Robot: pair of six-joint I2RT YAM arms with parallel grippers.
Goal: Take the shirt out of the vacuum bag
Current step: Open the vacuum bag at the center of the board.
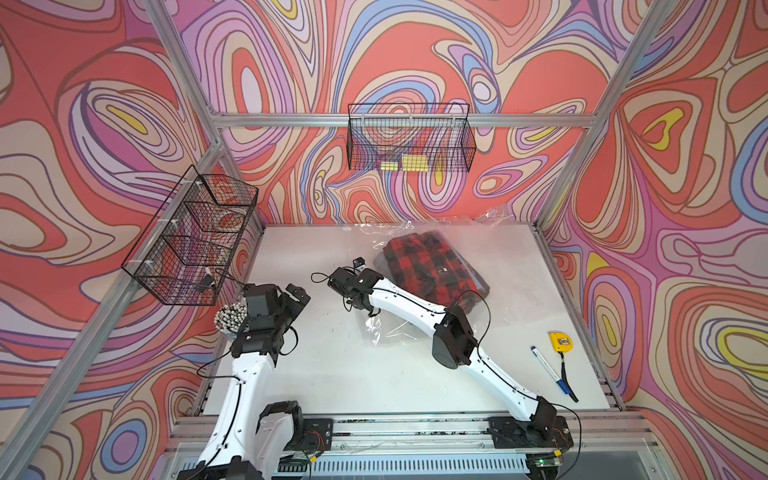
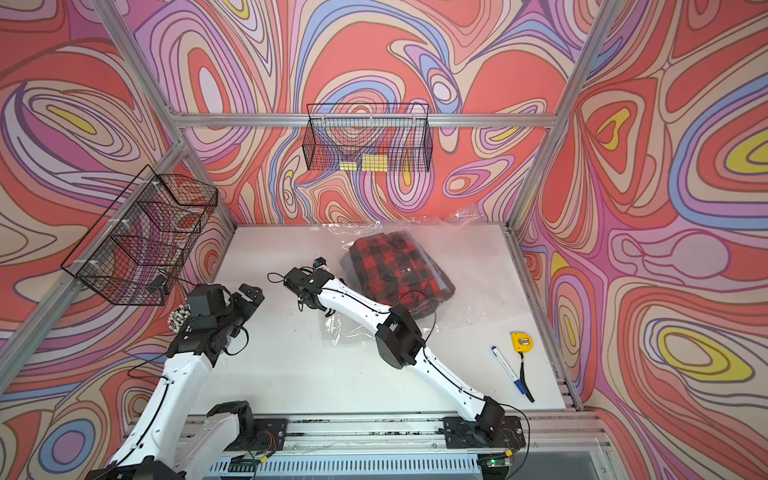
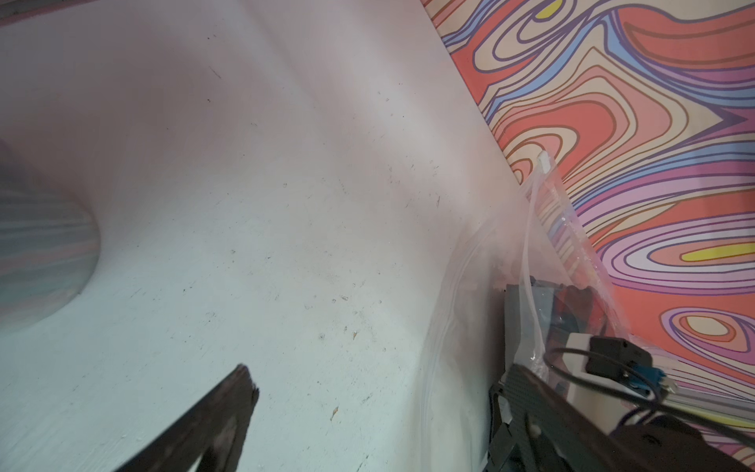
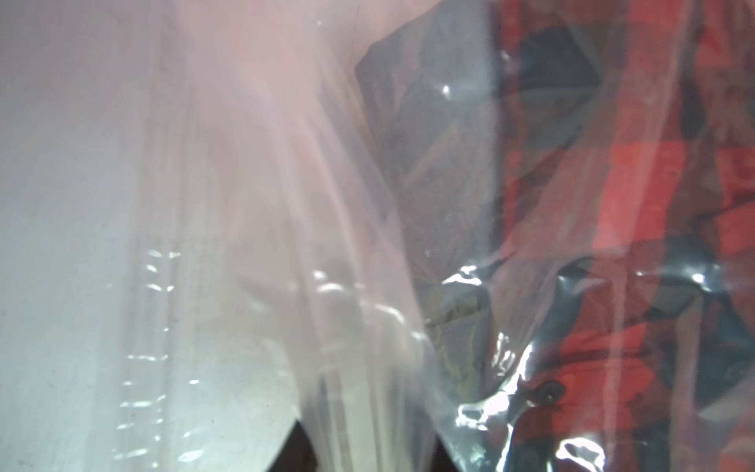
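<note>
The shirt (image 1: pixel 432 266) (image 2: pixel 399 266) is red-and-black plaid. It lies folded inside the clear, crinkly vacuum bag (image 1: pixel 503 253) (image 2: pixel 469 253) at the back right of the white table in both top views. My right gripper (image 1: pixel 365 274) (image 2: pixel 322 270) is at the bag's left edge beside the shirt. In the right wrist view the right gripper (image 4: pixel 371 449) is shut on a gathered pleat of the vacuum bag (image 4: pixel 286 245), and the shirt (image 4: pixel 613 184) shows through the plastic. My left gripper (image 1: pixel 299 293) (image 3: pixel 380 378) hovers open over bare table, left of the bag.
Two black wire baskets hang on the frame, one on the left (image 1: pixel 191 241) and one at the back (image 1: pixel 409 141). A yellow tape measure (image 1: pixel 561 341) and a blue marker (image 1: pixel 550 370) lie at the table's right. A bundle of white sticks (image 1: pixel 228 320) stands by the left arm.
</note>
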